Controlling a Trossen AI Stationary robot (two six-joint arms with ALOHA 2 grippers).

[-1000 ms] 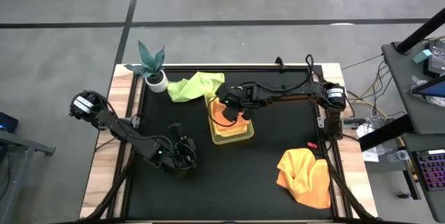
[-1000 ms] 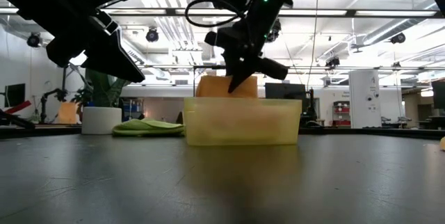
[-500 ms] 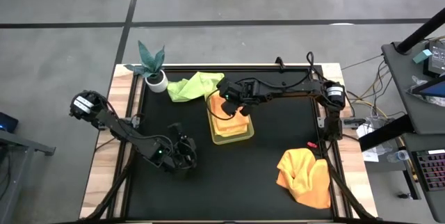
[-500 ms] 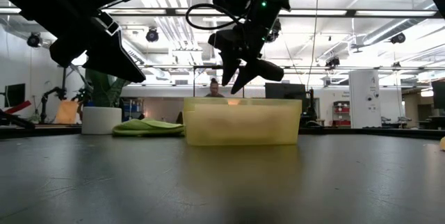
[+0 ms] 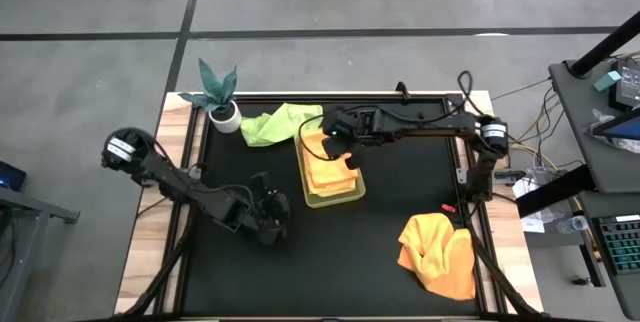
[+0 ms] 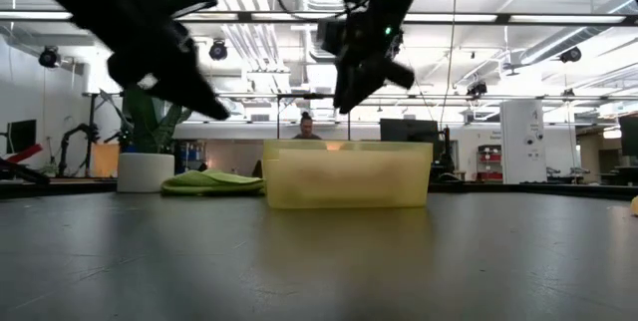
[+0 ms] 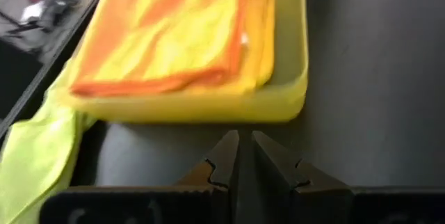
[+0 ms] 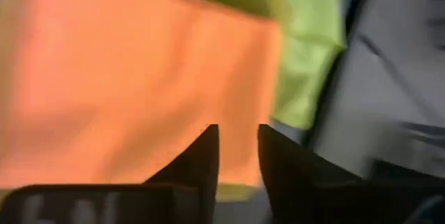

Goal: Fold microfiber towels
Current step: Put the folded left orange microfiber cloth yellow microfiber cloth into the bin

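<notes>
A folded orange towel point(image 5: 322, 169) lies flat in the yellow-green tray point(image 5: 336, 200) on a folded pale yellow towel point(image 7: 261, 36). My right gripper point(image 5: 341, 151) hangs open just above the tray's far part, clear of the cloth point(image 8: 125, 85). A light green towel point(image 5: 280, 122) lies crumpled on the table against the tray's far left corner. An orange and yellow heap of towels point(image 5: 438, 252) rests near the right front. My left gripper point(image 5: 268, 219) hovers nearly shut over bare table left of the tray, pointing at it point(image 7: 208, 107).
A small potted plant point(image 5: 220, 95) stands at the far left corner. A raised frame borders the black table top point(image 5: 400, 202). Bare table lies between the tray and the towel heap, and along the near edge.
My right gripper has opened, let go of the orange towel, risen above the tray and rolled. The towel, held above the rim a second ago, now lies down inside the tray. My left gripper has drifted a little toward the tray.
</notes>
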